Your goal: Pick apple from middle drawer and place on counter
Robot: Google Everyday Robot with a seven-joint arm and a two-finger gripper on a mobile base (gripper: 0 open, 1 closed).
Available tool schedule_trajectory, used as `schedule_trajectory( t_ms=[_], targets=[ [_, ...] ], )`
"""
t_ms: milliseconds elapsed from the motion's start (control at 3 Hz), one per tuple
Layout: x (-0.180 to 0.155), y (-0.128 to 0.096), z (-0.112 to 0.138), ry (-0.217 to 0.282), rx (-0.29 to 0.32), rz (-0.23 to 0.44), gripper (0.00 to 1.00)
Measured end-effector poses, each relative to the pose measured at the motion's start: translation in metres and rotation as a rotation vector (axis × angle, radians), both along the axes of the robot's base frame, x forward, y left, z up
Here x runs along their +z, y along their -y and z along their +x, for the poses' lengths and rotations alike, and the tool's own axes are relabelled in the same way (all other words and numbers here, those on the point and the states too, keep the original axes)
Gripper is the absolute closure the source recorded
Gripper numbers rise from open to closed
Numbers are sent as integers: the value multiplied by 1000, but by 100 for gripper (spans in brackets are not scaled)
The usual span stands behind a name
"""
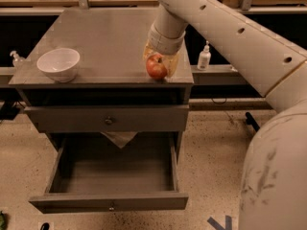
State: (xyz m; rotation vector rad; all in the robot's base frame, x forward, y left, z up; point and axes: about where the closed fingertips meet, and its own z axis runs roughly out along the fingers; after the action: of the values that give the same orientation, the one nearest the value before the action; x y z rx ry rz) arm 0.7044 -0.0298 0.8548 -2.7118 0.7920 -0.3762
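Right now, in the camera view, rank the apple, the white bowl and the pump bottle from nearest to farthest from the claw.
The claw is at the front right of the counter.
1. apple: in the claw.
2. pump bottle: right, beyond the counter.
3. white bowl: far left.

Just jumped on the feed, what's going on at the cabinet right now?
The robot's gripper is closed around the apple at the front right corner of the counter. The apple is at or just above the surface; contact cannot be told. It has not been let go yet. Below, the middle drawer is pulled open with no apple in it. A white bowl sits at the counter's front left, well apart from the apple.
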Motion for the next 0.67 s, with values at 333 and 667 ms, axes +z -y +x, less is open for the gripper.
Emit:
schedule_trajectory(
  t_ms=[333, 667],
  targets=[
    [-17, 7, -3, -56, -8, 37, 75],
    [-15, 7, -2, -58, -8, 37, 44]
  ],
)
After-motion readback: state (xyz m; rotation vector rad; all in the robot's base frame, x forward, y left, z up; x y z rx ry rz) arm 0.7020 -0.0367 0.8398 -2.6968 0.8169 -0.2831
